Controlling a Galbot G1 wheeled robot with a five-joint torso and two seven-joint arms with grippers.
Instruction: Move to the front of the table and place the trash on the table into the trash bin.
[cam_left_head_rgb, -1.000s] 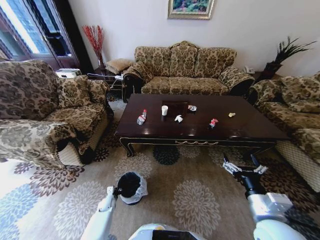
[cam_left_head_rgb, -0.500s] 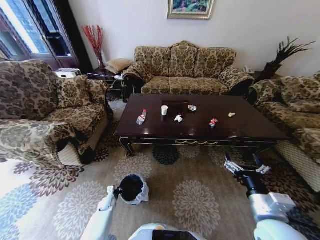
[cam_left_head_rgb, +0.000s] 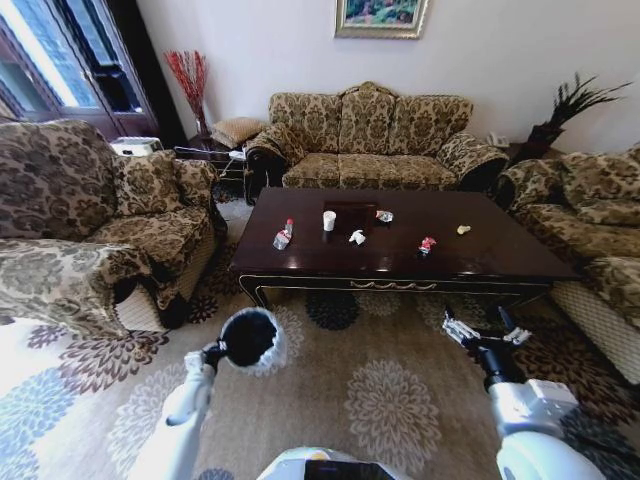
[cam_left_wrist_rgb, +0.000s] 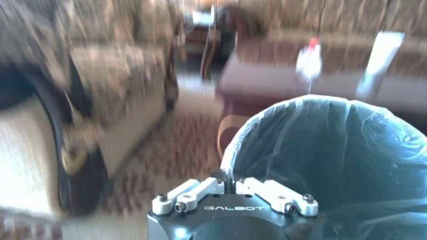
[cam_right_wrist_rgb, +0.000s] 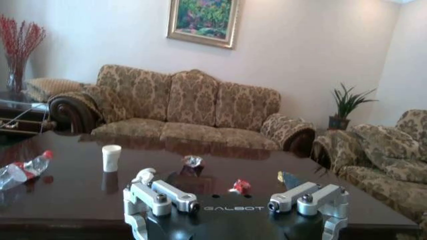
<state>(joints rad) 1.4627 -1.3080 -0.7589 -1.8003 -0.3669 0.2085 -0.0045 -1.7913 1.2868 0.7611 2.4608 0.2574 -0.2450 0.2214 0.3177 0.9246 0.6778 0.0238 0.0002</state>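
The dark wooden table (cam_left_head_rgb: 500, 255) stands ahead of me with the trash spread on it: a clear bottle (cam_left_head_rgb: 283, 236), a white cup (cam_left_head_rgb: 329, 220), crumpled paper (cam_left_head_rgb: 357, 237), a silvery wrapper (cam_left_head_rgb: 384, 216), a red wrapper (cam_left_head_rgb: 427, 244) and a yellow scrap (cam_left_head_rgb: 463, 229). My left gripper (cam_left_head_rgb: 212, 353) is shut on the rim of the bag-lined trash bin (cam_left_head_rgb: 250, 338) and holds it up off the carpet, left of the table's front. The left wrist view shows the fingers (cam_left_wrist_rgb: 200, 189) pinching the trash bin (cam_left_wrist_rgb: 327, 150) rim. My right gripper (cam_left_head_rgb: 478, 335) hangs open and empty before the table's right front. In its wrist view the right gripper (cam_right_wrist_rgb: 237, 200) faces the bottle (cam_right_wrist_rgb: 20, 170), cup (cam_right_wrist_rgb: 111, 157) and red wrapper (cam_right_wrist_rgb: 241, 186).
A patterned armchair (cam_left_head_rgb: 90, 230) stands at the left, a sofa (cam_left_head_rgb: 370, 140) behind the table and another sofa (cam_left_head_rgb: 590, 230) at the right. Flowered carpet (cam_left_head_rgb: 390, 400) lies between me and the table's front edge.
My left arm has lifted the trash bin off the carpet, up and a little left toward the table. The right gripper has barely shifted.
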